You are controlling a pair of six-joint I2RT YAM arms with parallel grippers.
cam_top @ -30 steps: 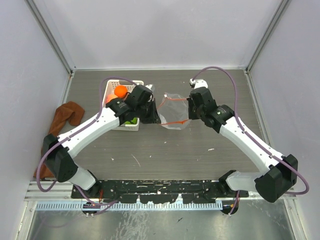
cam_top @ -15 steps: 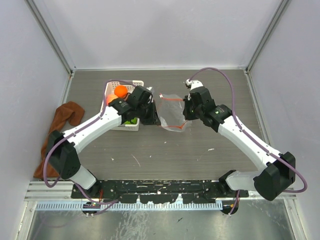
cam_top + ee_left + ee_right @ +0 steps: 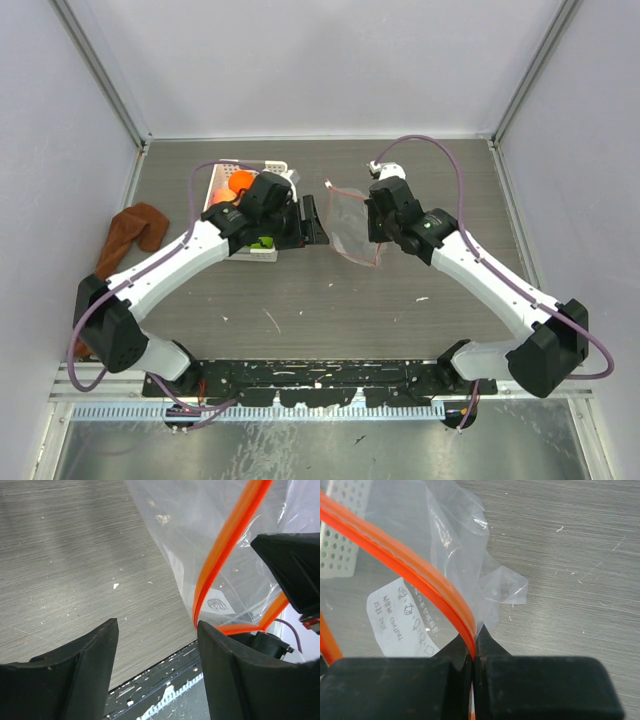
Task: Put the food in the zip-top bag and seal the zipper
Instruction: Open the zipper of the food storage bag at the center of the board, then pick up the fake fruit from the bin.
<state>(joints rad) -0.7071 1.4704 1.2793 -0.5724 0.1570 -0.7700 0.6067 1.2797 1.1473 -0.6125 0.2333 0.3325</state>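
Observation:
The clear zip-top bag point(image 3: 352, 226) hangs between the two grippers, its orange zipper point(image 3: 227, 542) running along the mouth. My right gripper point(image 3: 373, 224) is shut on the zipper strip point(image 3: 451, 600) at the bag's right edge. My left gripper point(image 3: 314, 220) stands open just left of the bag; in the left wrist view nothing lies between its fingers point(image 3: 75, 672), and the zipper passes beside the right one. The food sits in the white basket point(image 3: 272, 168): an orange piece point(image 3: 240, 182), a peach-coloured piece beside it and a green piece point(image 3: 264, 241) show.
A brown cloth point(image 3: 133, 229) lies at the table's left edge. The perforated basket corner point(image 3: 340, 535) shows behind the bag in the right wrist view. Grey walls close in the table on three sides.
My left gripper has opened and let go of the bag's mouth. The bag has swung right and now hangs from the right gripper alone, which shifted slightly left.

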